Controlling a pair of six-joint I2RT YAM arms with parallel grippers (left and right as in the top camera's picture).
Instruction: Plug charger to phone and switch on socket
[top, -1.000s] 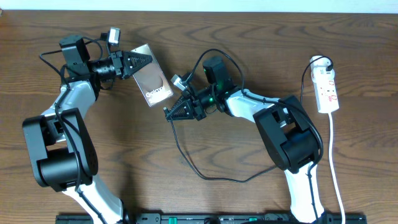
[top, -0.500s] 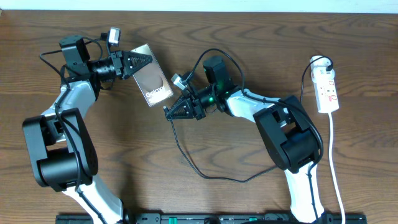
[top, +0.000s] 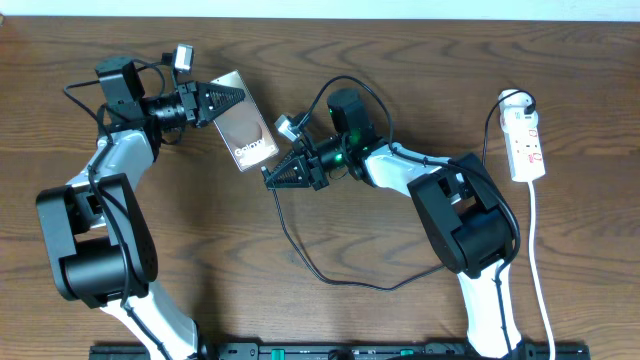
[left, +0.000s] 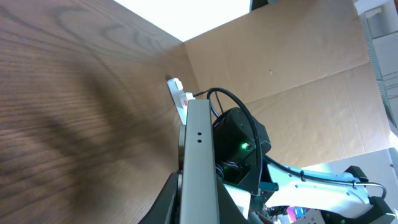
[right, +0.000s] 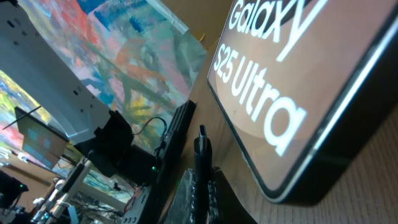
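The left fingers (top: 224, 98) are closed on the upper left edge of the phone (top: 250, 130). Just below and right of the phone, the right fingers (top: 282, 176) are closed on the charger (right: 201, 144) tip, which points at the phone's edge. The socket (top: 525, 140) lies on the bench (top: 330, 40), far right of the phone.

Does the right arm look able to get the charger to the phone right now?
Probably yes. The right gripper holds the charger just off the near end of the phone, with nothing between them, and the left gripper grips the phone. The port itself doesn't show.
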